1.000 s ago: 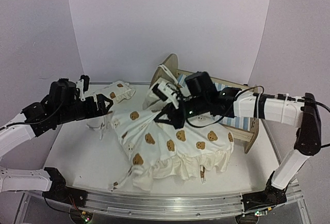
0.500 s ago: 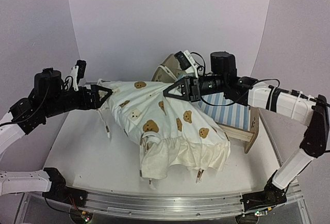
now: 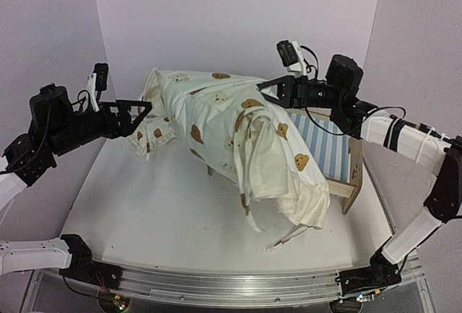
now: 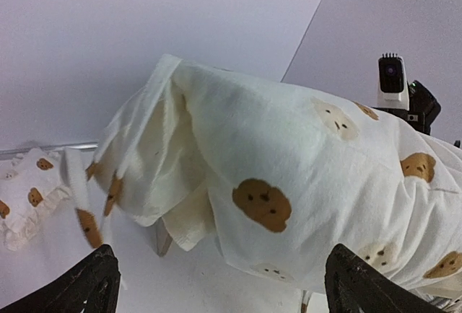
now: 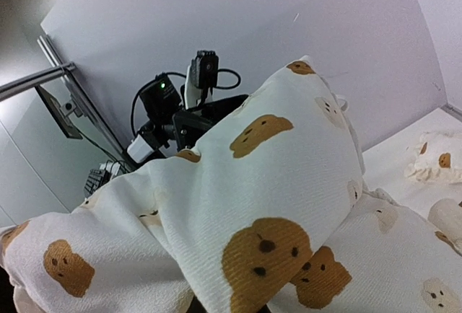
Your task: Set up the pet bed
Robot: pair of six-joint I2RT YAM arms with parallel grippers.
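Plywood pet bed [image 3: 328, 151] stands at back right of counter [image 3: 144, 212], striped base partly under hanging cushion [image 3: 216, 111]. Right pincer [image 3: 268, 91] clenched on cushion top edge, holding cushion aloft. Left pincer [image 3: 139, 115] released, fingers spread wide, just beside cushion's left end, gripping nothing. Bed frame judged light, stiff, prone to slide when nudged; best hold: footboard [image 3: 354, 172] rim. Cushion soft, floppy; grip at corners.

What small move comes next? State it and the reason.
Probably advance the open left gripper and close it on the near edge of the cushion: only the shut right gripper holds it, bunched above the pet bed.
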